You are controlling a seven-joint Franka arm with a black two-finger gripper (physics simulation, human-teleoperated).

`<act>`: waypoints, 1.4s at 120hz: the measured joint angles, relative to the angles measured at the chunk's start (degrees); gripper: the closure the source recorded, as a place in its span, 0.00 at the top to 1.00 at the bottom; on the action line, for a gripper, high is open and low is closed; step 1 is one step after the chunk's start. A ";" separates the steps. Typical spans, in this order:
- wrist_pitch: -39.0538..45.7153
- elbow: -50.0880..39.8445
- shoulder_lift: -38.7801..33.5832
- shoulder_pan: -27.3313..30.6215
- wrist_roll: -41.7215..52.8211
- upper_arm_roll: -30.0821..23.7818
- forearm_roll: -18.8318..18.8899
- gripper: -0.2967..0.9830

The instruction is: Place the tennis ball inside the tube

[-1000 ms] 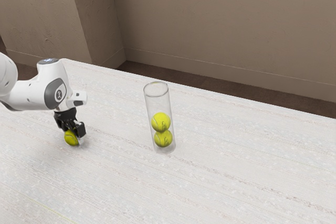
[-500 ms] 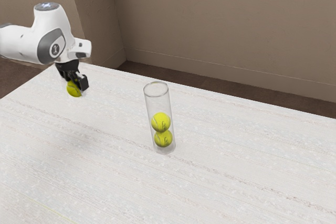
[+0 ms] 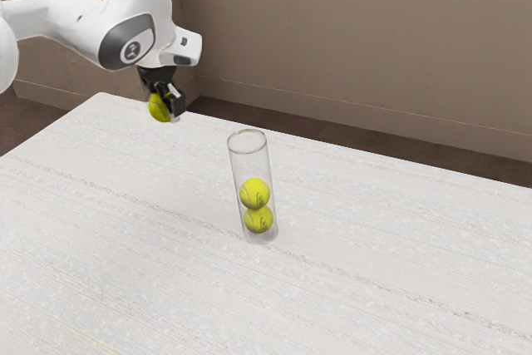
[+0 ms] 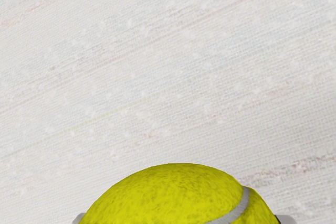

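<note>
High above the table, my gripper (image 3: 164, 108) is shut on a yellow tennis ball (image 3: 158, 108), up and to the exterior view's left of the tube. In the wrist view the held ball (image 4: 173, 195) bulges up large, with a bit of a fingertip at each side of it. The clear tube (image 3: 248, 152) stands upright on the table, its round mouth facing up. Inside it two tennis balls are stacked, the upper one (image 3: 254, 194) resting on the lower one (image 3: 258, 220). My hand is apart from the tube.
The pale table (image 3: 366, 247) spreads under everything, its far edge running behind the tube. Beyond that edge are a brown floor (image 3: 216, 109) and a plain brown wall (image 3: 357, 39).
My gripper has lifted the ball off the table and carried it up and toward the exterior view's right, nearer the tube. The tube and its two balls have stayed put.
</note>
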 joint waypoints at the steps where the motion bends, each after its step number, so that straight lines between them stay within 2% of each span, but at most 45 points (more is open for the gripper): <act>1: -0.03 0.07 0.02 0.00 -0.13 -0.25 0.16 0.40; 20: -0.48 2.40 0.39 0.26 -2.34 -4.34 3.26 0.40; 53: -0.07 8.80 4.79 -0.89 -4.54 -4.91 6.70 0.41; 96: 1.20 12.79 10.05 -1.45 -5.79 -10.30 8.25 0.41; 126: 1.09 12.29 10.07 -6.11 -7.87 -10.80 9.76 0.40; 168: -1.89 9.28 8.18 -8.31 -12.89 -10.29 7.63 0.39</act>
